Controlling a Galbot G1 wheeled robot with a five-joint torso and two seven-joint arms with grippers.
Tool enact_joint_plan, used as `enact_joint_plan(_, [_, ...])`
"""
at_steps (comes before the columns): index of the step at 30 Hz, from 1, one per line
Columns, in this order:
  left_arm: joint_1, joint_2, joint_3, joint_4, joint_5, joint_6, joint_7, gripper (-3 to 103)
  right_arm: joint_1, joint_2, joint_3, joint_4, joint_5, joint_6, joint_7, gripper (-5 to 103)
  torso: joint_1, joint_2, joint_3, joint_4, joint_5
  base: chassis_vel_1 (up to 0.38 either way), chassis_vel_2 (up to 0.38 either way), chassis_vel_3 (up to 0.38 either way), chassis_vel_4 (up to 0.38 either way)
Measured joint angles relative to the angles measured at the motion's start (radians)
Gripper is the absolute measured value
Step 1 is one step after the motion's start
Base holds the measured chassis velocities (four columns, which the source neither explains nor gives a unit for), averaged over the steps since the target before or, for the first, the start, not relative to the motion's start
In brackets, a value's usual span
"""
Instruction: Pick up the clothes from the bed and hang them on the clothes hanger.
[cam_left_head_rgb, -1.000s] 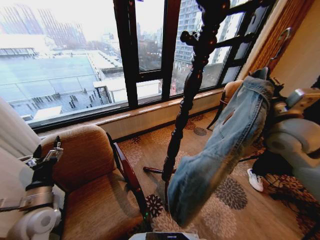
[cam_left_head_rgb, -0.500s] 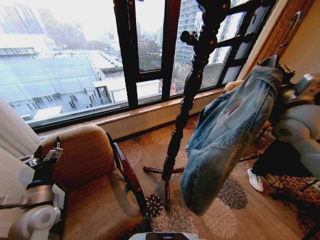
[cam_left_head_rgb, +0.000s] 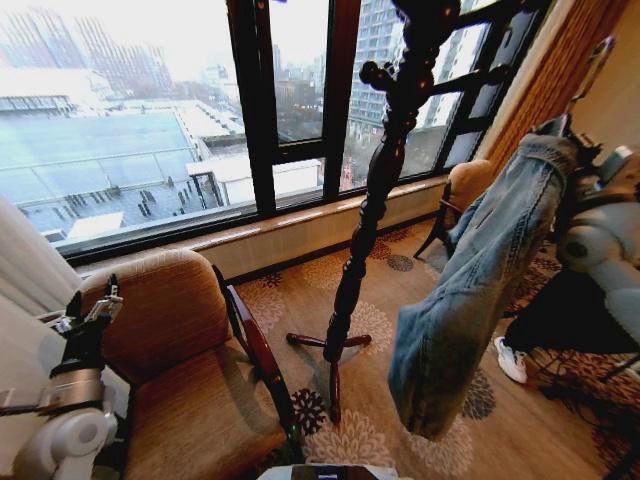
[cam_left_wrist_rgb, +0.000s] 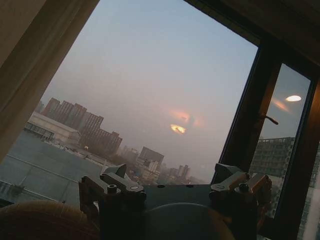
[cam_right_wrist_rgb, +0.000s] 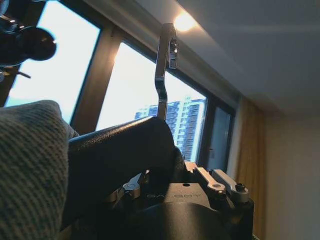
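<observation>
The clothes are a blue denim jacket (cam_left_head_rgb: 480, 280) hanging on the clothes hanger, whose metal hook (cam_left_head_rgb: 590, 62) sticks up above the collar at the right of the head view. My right gripper (cam_left_head_rgb: 588, 152) is raised there, shut on the hanger's black body (cam_right_wrist_rgb: 125, 150) just below the hook (cam_right_wrist_rgb: 164, 70). The jacket hangs to the right of a dark wooden coat stand (cam_left_head_rgb: 385, 170), apart from it. My left gripper (cam_left_head_rgb: 97, 305) is parked at the lower left beside an armchair, its fingers (cam_left_wrist_rgb: 116, 184) apart and empty. The bed is out of view.
A brown armchair (cam_left_head_rgb: 190, 380) stands at the lower left, with a dark wooden arm beside the coat stand's feet (cam_left_head_rgb: 330, 345). Large windows (cam_left_head_rgb: 150, 120) fill the back wall. A second chair (cam_left_head_rgb: 465, 185) stands behind the jacket. A person's white shoe (cam_left_head_rgb: 510, 360) rests on the patterned carpet at right.
My right arm has carried the hanger and jacket to the right and slightly up, away from the coat stand; the jacket has swung and turned. The left arm has stayed put.
</observation>
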Motion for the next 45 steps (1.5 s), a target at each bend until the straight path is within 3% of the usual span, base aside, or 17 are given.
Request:
enact_joint_plan(8, [0.000, -0.015, 0.003, 0.000, 0.008, -0.002, 0.002, 100, 0.088, 0.001, -0.103, -0.042, 0.009, 0.022, -0.078, 30, 0.000, 0.000, 0.000, 0.0000, 0.0001, 0.000, 0.000, 0.000, 0.000])
enact_joint_plan(32, [-0.008, -0.029, 0.026, -0.004, 0.025, -0.002, 0.003, 100, 0.121, -0.030, -0.122, -0.042, 0.010, 0.022, -0.159, 30, 0.000, 0.000, 0.000, -0.0002, 0.0002, 0.000, 0.000, 0.000, 0.000])
enact_joint_plan(45, [-0.014, -0.008, 0.033, 0.002, 0.022, -0.001, 0.004, 100, 0.213, -0.030, -0.222, -0.122, 0.012, 0.042, -0.225, 30, 0.000, 0.000, 0.000, -0.0002, 0.0001, 0.000, 0.000, 0.000, 0.000])
